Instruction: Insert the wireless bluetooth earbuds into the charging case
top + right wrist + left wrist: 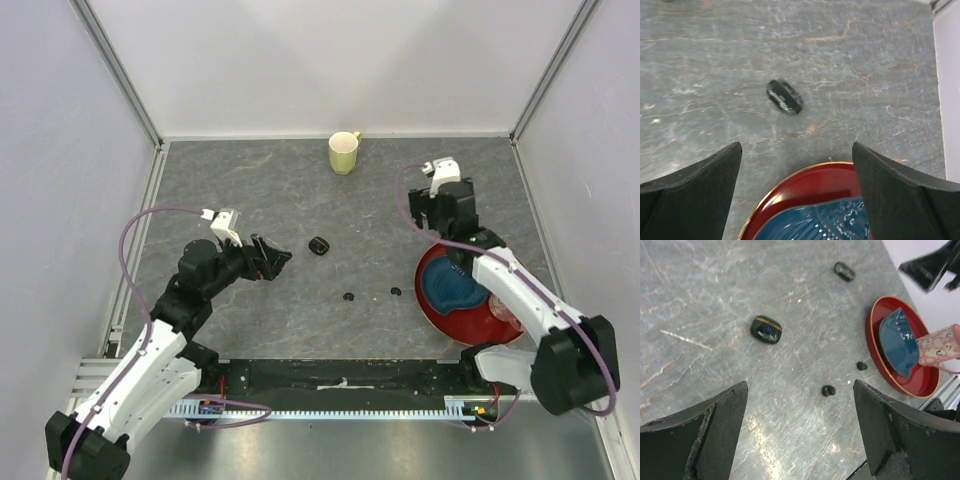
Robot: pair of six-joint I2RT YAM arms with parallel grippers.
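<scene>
Earbuds point(828, 390) lie loose on the grey stone-patterned table point(250, 190), and only two can be made out for certain. The first sits toward the near edge, a little right of the middle. The second earbud point(862, 365) is near it on the right, just short of the rim of the red plate point(879, 307). Both are tiny, curled, glossy black pieces. They are probably very light and hard, and likely to skid or flip if a finger touches one side first. The safest hold would be across the thicker body, with the fingers straddling it low against the table.

The charging case point(766, 329) rests near the middle of the table, well apart from both earbuds. It is a smooth dark pod with a gold band. Its lid is shut. It looks light and slippery, so it would probably slide under any push and may need steadying across its short sides.

A second dark oval piece point(784, 97) lies just beyond the plate's far rim, and what it is cannot be told.

The left gripper point(800, 384) hovers left of the case, its fingers spread wide and holding nothing. The right gripper point(796, 145) hangs over the plate's far rim, also spread and empty. A blue dish point(897, 342) sits on the plate, with a pink cup point(940, 347) beside it. A yellow-green mug point(343, 152) stands at the far edge.
</scene>
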